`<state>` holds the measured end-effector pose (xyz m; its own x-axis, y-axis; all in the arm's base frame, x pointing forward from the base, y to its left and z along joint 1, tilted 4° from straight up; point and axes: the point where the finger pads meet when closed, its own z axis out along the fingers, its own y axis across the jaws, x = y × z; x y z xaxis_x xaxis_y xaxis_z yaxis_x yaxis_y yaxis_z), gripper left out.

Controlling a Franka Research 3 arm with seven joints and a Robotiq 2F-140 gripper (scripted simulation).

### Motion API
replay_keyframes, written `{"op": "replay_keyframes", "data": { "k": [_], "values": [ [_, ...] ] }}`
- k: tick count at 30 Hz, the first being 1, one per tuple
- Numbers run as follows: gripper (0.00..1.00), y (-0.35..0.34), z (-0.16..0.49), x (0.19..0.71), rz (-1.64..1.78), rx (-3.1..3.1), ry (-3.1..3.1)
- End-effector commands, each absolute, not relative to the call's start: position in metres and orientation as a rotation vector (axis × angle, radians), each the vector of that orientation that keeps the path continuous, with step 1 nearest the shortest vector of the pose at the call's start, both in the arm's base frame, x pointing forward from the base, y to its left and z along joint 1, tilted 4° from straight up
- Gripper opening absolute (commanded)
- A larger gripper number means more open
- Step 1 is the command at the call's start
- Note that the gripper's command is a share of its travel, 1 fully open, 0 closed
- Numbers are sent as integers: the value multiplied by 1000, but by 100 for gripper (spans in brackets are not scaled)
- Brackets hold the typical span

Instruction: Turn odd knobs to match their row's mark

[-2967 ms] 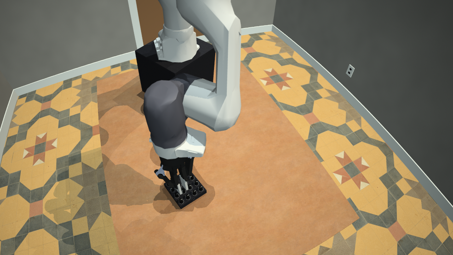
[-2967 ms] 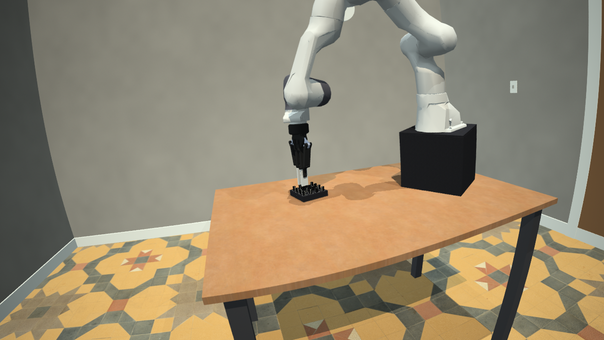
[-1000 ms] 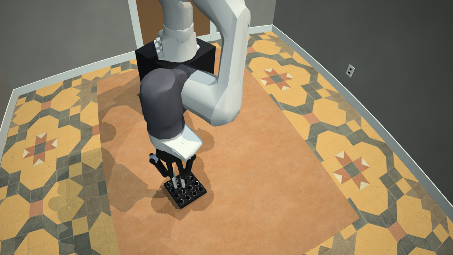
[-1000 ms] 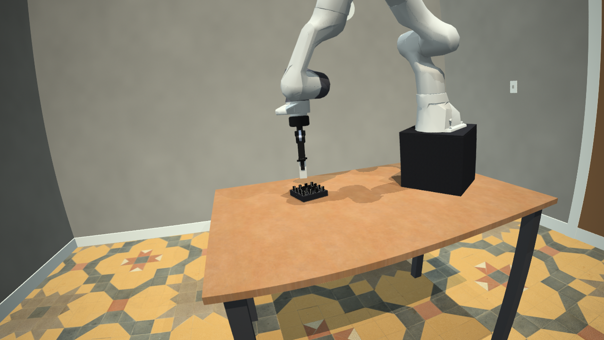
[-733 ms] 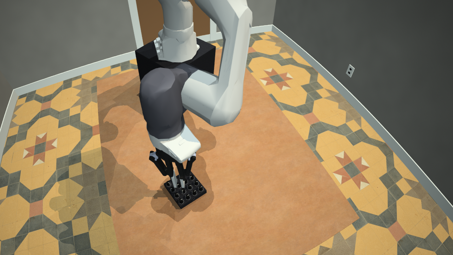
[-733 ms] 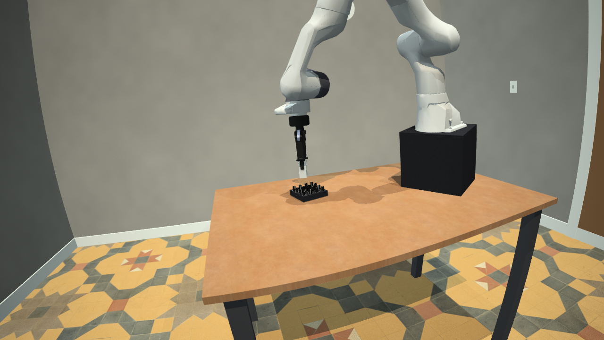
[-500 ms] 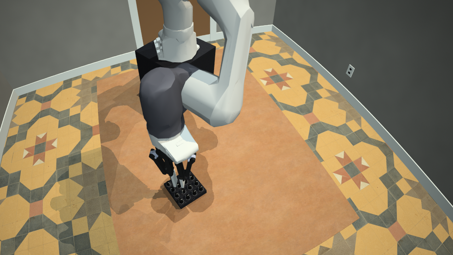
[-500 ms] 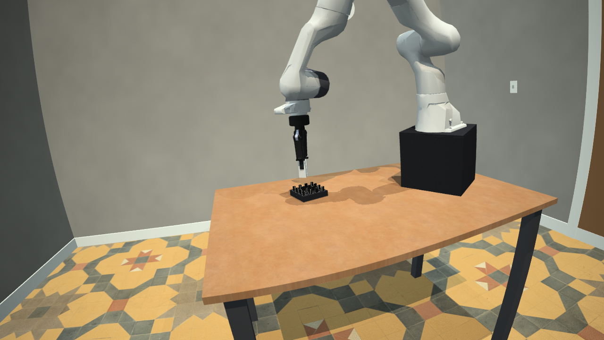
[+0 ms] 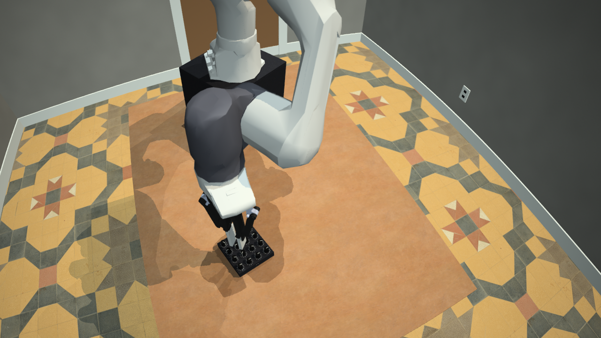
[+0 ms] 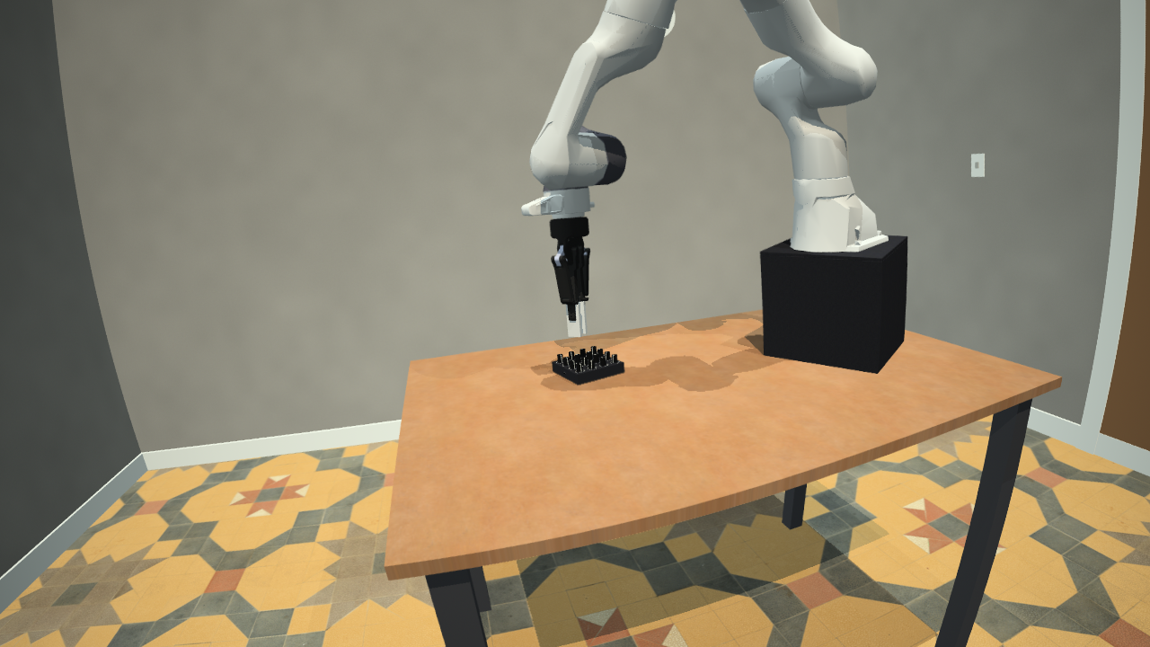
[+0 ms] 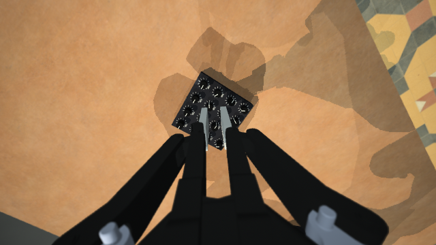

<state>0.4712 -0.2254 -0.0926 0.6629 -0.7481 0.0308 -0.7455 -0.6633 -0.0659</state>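
Two pale fingertips of gripper (image 9: 236, 244) (image 10: 575, 335) (image 11: 214, 108) slightly parted, nothing between, above knob box (image 9: 269, 255) (image 10: 601, 375) (image 11: 176, 125).

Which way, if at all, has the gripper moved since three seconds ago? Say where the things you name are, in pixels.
Yes: the gripper (image 9: 236, 245) (image 10: 575, 334) (image 11: 214, 116) has risen, its fingertips now farther above the knob box (image 9: 240, 273) (image 10: 598, 376) (image 11: 248, 108) in the exterior view.
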Motion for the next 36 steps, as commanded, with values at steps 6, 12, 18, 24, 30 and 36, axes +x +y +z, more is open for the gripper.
{"op": "replay_keyframes", "data": {
  "k": [6, 12, 18, 24, 30, 36],
  "values": [
    [12, -223, -91, 472, -53, -2653, 1583],
    [12, -223, -90, 472, -52, -2579, 1695],
    [12, -222, -88, 473, -51, -2497, 1809],
    [12, -222, -87, 474, -50, -2425, 1900],
    [12, -222, -84, 475, -50, -2323, 2018],
    [12, -222, -83, 476, -49, -2247, 2097]
  ]
}}
